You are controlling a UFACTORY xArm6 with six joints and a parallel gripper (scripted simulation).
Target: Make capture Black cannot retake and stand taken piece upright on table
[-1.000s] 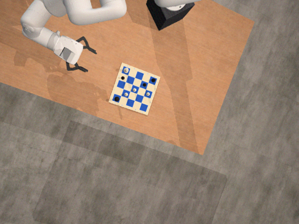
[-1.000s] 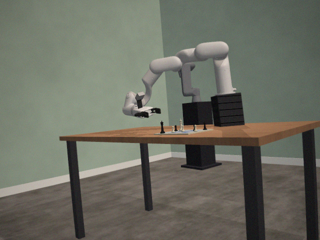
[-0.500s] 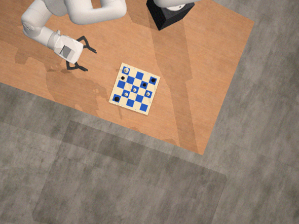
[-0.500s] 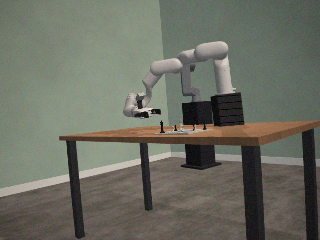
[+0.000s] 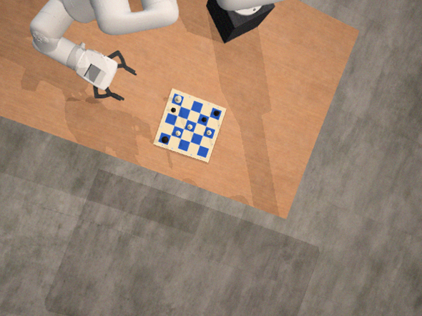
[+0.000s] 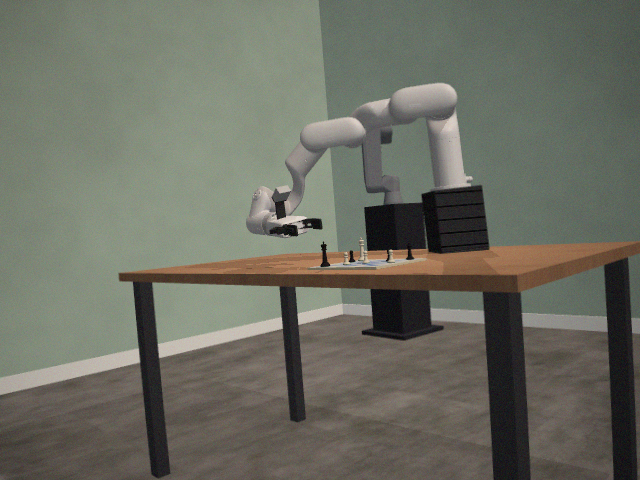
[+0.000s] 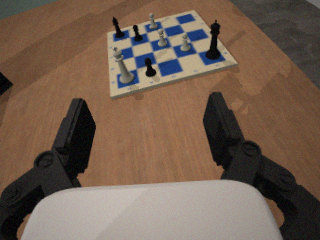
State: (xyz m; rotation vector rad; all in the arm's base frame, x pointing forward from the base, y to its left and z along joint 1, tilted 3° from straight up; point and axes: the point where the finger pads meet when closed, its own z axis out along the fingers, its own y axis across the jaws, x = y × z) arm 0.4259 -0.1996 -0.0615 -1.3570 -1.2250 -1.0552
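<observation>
— Looking at the gripper (image 5: 121, 85), what worries you?

— It hangs spread wide with nothing in it, well apart from the chessboard (image 5: 160, 142), low over the table (image 5: 311, 91). The trouble lies ahead, on the board.

— Crowding?

— Yes. The white pawns (image 7: 161, 37) and the black pawn (image 7: 149, 67) stand close together mid-board, with the tall white king (image 7: 121, 65) at one corner and the tall black piece (image 7: 214, 40) at another. Wide fingers coming down on one piece could clip a neighbour and tip it.

— And the choice itself?

— I cannot read the edge letters, so picking the wrong capture is a real risk.
</observation>
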